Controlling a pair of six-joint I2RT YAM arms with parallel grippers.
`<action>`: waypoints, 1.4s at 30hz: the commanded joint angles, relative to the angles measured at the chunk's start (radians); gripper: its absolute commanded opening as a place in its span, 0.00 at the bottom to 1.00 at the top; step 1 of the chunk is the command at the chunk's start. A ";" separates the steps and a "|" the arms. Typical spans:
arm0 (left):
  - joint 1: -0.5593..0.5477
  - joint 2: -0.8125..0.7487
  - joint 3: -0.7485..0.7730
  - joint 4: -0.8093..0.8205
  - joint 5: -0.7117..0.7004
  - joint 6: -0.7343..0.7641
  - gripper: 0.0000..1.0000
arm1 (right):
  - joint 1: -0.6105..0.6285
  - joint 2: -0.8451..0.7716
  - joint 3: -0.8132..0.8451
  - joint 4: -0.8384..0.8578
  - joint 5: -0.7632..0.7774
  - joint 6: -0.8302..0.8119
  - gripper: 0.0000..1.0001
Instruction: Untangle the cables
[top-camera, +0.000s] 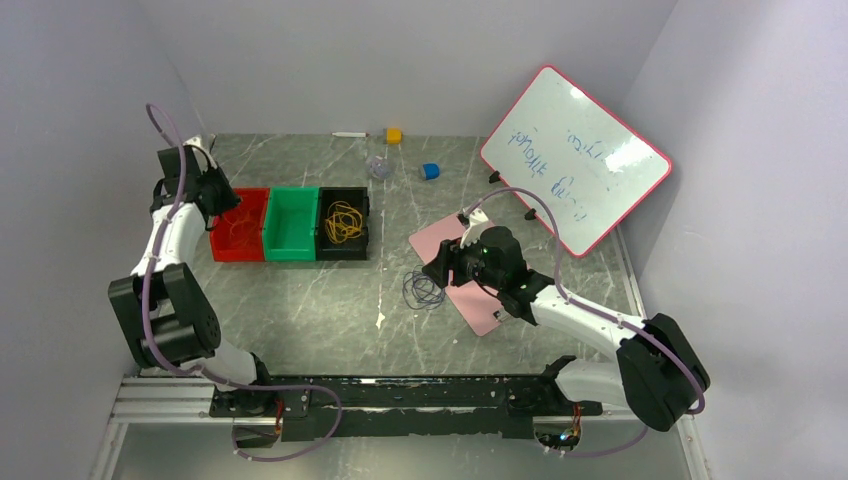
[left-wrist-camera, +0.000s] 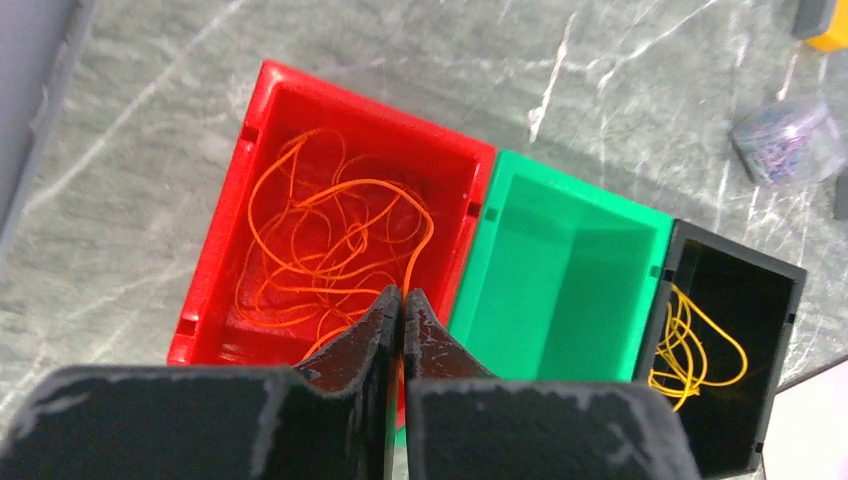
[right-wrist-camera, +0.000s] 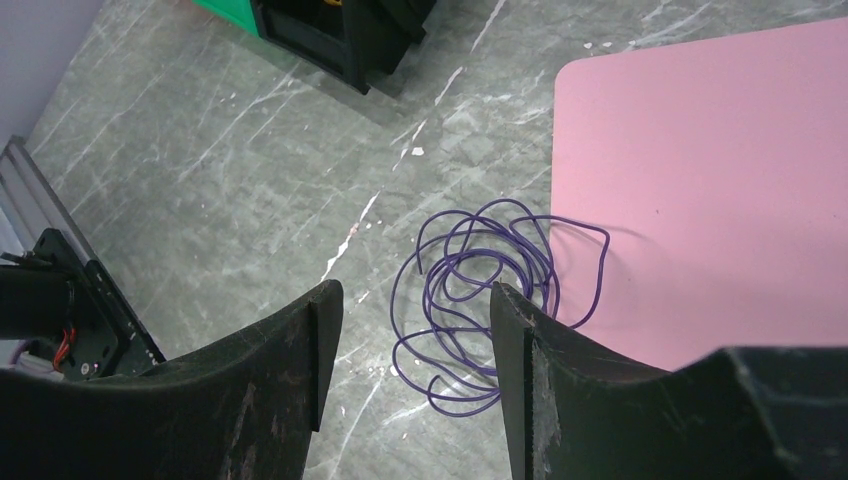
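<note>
An orange cable (left-wrist-camera: 320, 250) lies coiled in the red bin (left-wrist-camera: 360, 100). My left gripper (left-wrist-camera: 402, 292) hovers over that bin with its fingers pressed together. One orange strand runs right up to the tips, and I cannot tell whether it is pinched. A yellow cable (left-wrist-camera: 690, 345) sits in the black bin (left-wrist-camera: 740, 250). A dark purple cable (right-wrist-camera: 465, 262) lies looped on the table at the edge of the pink mat (right-wrist-camera: 700, 180). My right gripper (right-wrist-camera: 412, 295) stands open just above it, not touching.
The green bin (top-camera: 292, 222) sits between the red and black ones. A whiteboard (top-camera: 575, 160) leans at the back right. A yellow block (top-camera: 394, 135), a blue block (top-camera: 430, 171) and a clear container (top-camera: 378, 166) stand near the back wall.
</note>
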 joint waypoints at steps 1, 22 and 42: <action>0.009 0.057 0.005 -0.076 -0.036 -0.074 0.07 | -0.005 0.000 -0.001 0.035 -0.005 0.005 0.60; -0.018 0.178 -0.134 0.175 -0.152 -0.242 0.08 | -0.004 -0.065 -0.009 -0.024 0.022 -0.020 0.60; -0.026 0.001 -0.025 0.048 -0.103 -0.166 0.48 | -0.005 -0.148 -0.012 -0.064 0.110 -0.030 0.60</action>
